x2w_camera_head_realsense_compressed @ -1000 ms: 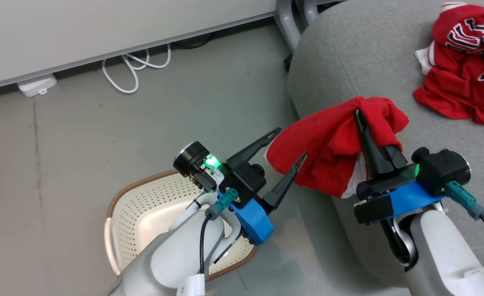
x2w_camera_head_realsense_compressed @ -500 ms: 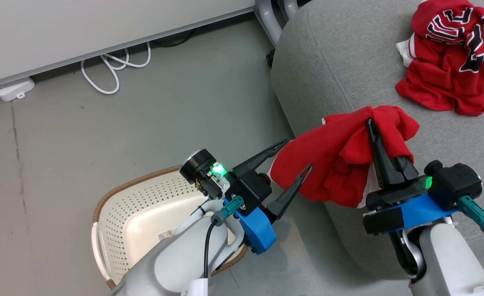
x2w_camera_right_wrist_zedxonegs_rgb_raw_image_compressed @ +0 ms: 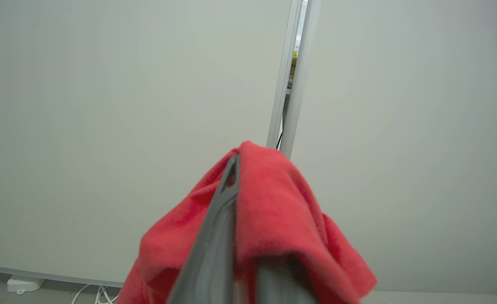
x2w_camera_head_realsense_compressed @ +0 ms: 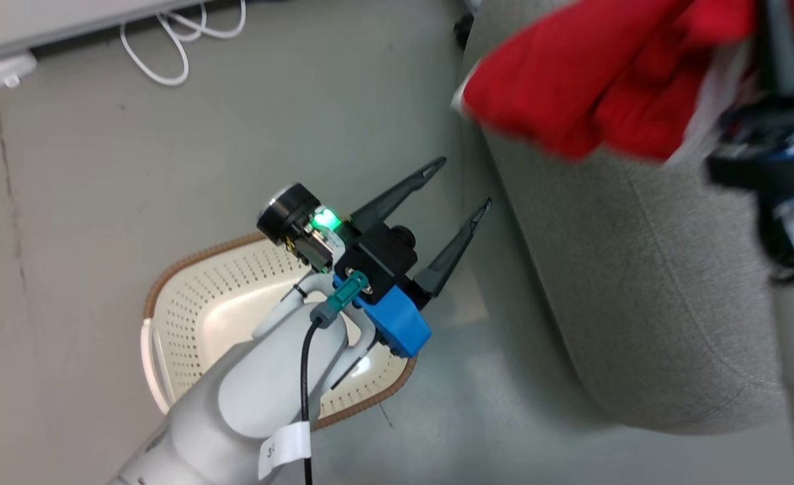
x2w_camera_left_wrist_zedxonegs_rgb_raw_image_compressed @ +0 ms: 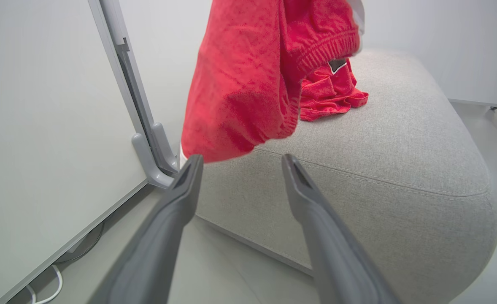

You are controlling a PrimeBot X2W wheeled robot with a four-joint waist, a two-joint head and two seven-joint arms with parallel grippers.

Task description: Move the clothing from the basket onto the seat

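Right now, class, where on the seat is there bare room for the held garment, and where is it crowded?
In the left wrist view the seat is bare between the lying garment and the stitched seam, and rightward to its rounded end. Crowded: left, where the held garment hangs from the right gripper.

Bare floor (x2w_camera_head_realsense_compressed: 168, 168) lies open left of the seat (x2w_camera_head_realsense_compressed: 639, 269); a hanging garment (x2w_camera_head_realsense_compressed: 572, 87) overhangs its left edge; the basket (x2w_camera_head_realsense_compressed: 188, 323) occupies near floor

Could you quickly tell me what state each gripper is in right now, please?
Left gripper: open, empty.
Right gripper: shut on the garment.
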